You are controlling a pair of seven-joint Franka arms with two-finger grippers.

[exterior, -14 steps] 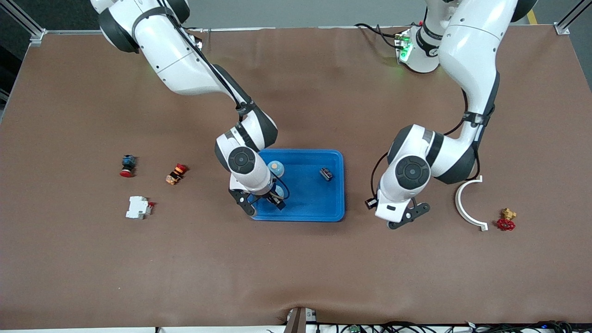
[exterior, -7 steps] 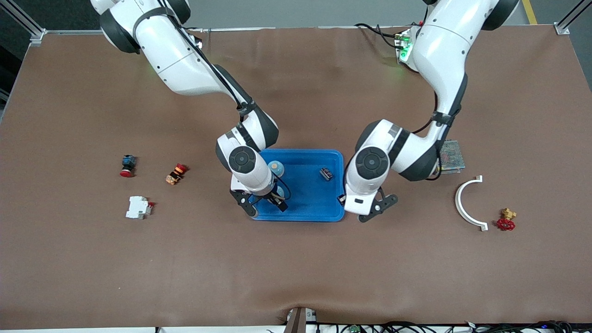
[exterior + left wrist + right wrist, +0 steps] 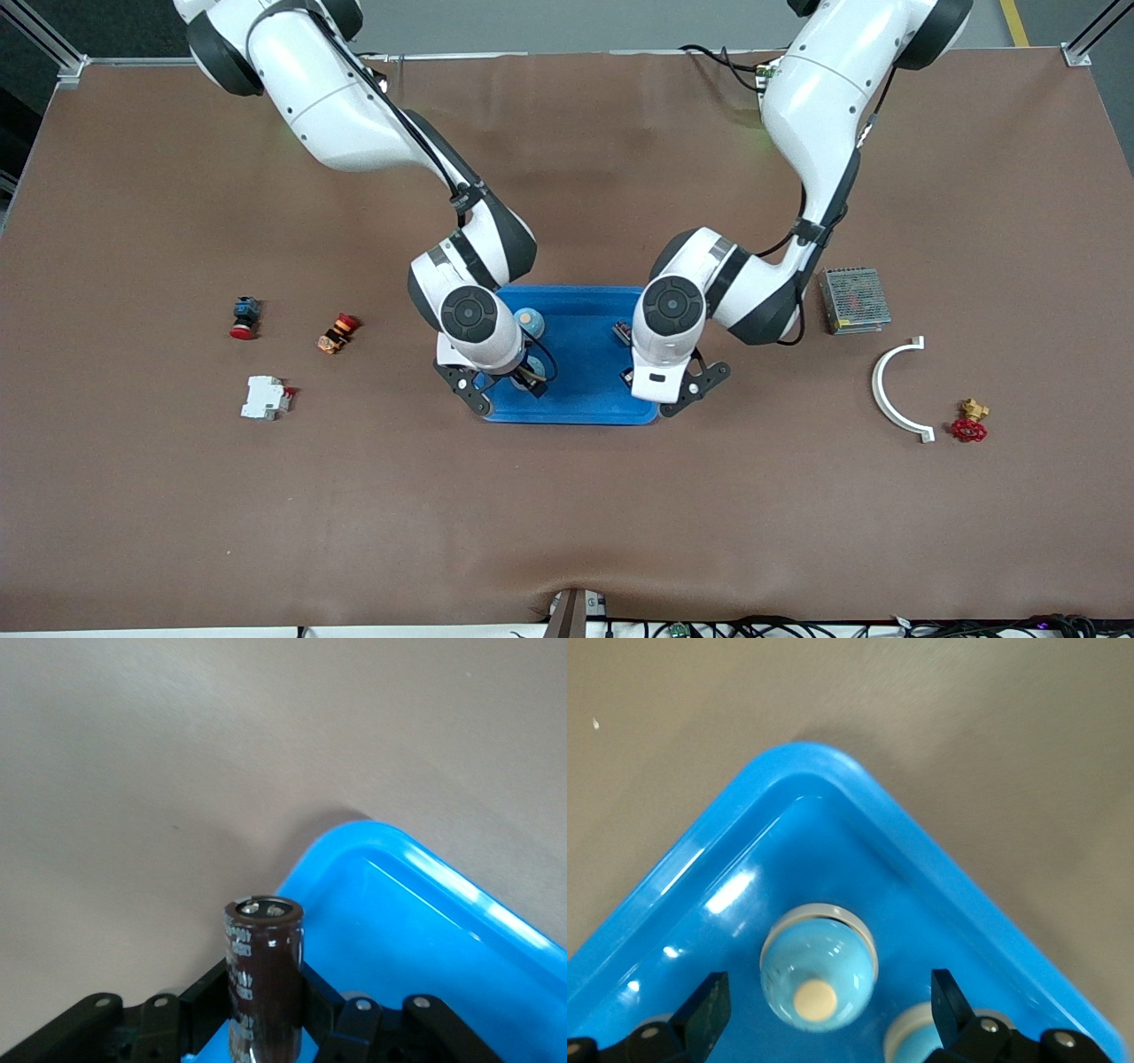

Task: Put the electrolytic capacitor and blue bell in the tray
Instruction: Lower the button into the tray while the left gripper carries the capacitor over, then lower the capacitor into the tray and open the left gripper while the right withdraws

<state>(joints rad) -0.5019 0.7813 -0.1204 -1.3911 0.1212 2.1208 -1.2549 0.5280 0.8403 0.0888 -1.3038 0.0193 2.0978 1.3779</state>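
Note:
The bright-blue tray (image 3: pixel 580 390) lies mid-table. My left gripper (image 3: pixel 633 379) is shut on a dark brown electrolytic capacitor (image 3: pixel 263 974), held upright over the tray's rim (image 3: pixel 416 864) at the left arm's end. My right gripper (image 3: pixel 526 381) is open over the tray's corner at the right arm's end. A blue bell (image 3: pixel 819 966) stands in the tray (image 3: pixel 700 868) between its fingers (image 3: pixel 709 1005), apart from them. A second blue bell (image 3: pixel 528 321) stands in the tray, farther from the camera. A small dark part (image 3: pixel 622 331) lies in the tray, partly hidden by my left arm.
Toward the right arm's end lie a red and blue push button (image 3: pixel 244 317), an orange and red button (image 3: pixel 337 332) and a white breaker (image 3: pixel 265 397). Toward the left arm's end lie a metal power supply (image 3: pixel 853 299), a white curved piece (image 3: pixel 897 390) and a red valve (image 3: pixel 970 423).
My left arm has swung from the table beside the tray to over the tray's end, carrying the capacitor. The power supply has come into view. My right gripper has risen a little.

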